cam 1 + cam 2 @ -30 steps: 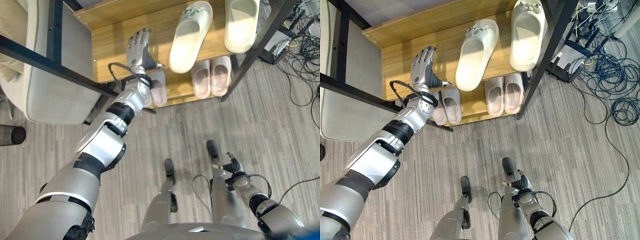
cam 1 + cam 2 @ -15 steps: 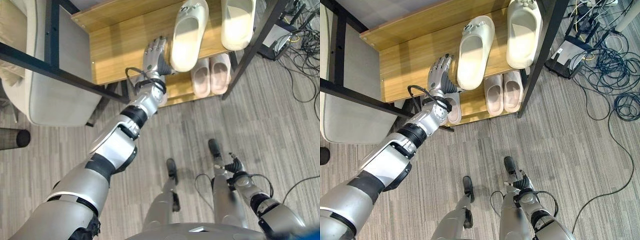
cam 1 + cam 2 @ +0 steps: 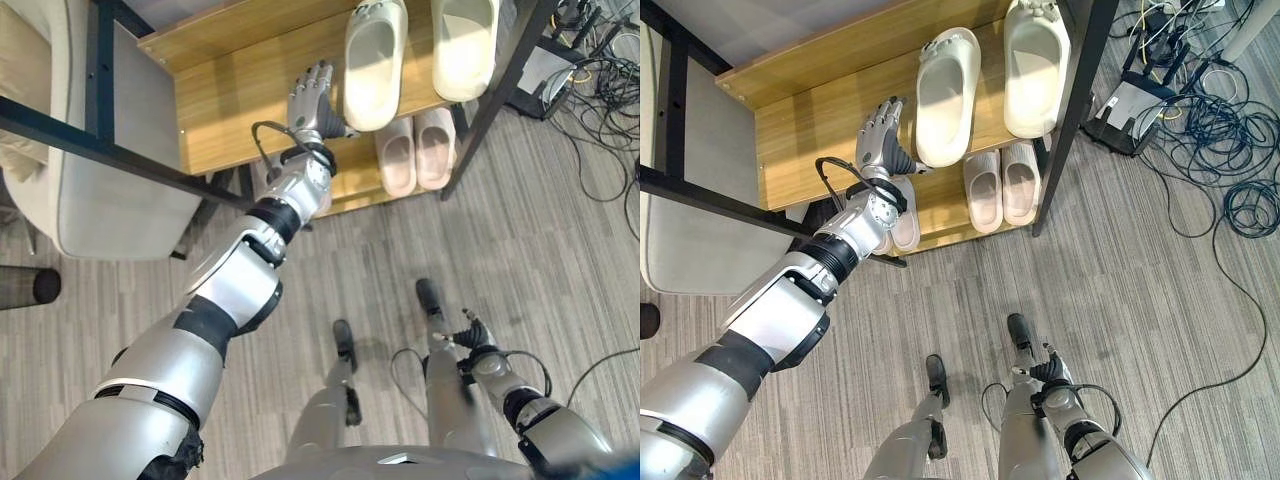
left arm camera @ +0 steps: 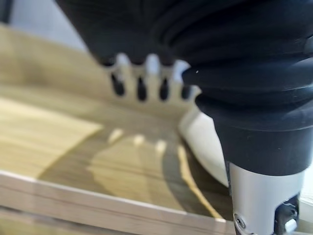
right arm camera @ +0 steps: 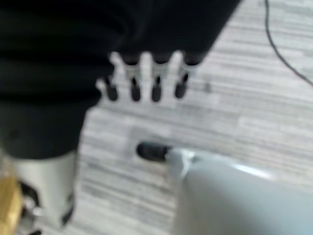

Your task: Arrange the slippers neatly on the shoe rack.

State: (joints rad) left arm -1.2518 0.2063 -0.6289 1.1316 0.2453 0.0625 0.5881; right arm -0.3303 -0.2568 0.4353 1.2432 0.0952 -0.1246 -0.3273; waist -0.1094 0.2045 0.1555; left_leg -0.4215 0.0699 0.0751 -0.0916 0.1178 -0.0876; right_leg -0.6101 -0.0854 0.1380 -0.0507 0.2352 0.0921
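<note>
1. Wooden boards make up our shoe rack (image 3: pixel 800 130); two big cream slippers lie on the top shelf, and smaller pink pairs sit on the low shelf.
2. Our left hand (image 3: pixel 880 130) is up on the top shelf with its fingers straight and apart; it holds nothing.
3. We see the near cream slipper (image 3: pixel 945 95) just beside that hand, on its right; the thumb looks to be touching the slipper's heel end, but we cannot be sure.
4. That slipper lies long-ways from front to back, with its heel near the shelf's front edge and its toe toward the back; it leans a little compared with the other cream slipper (image 3: pixel 1036 65), which lies further right.
5. We think the next move is a small push to the right, so both slippers lie side by side.
6. Our left hand is much nearer; our right hand (image 3: pixel 470 335) hangs low over the floor, fingers loose and straight, holding nothing.
</note>
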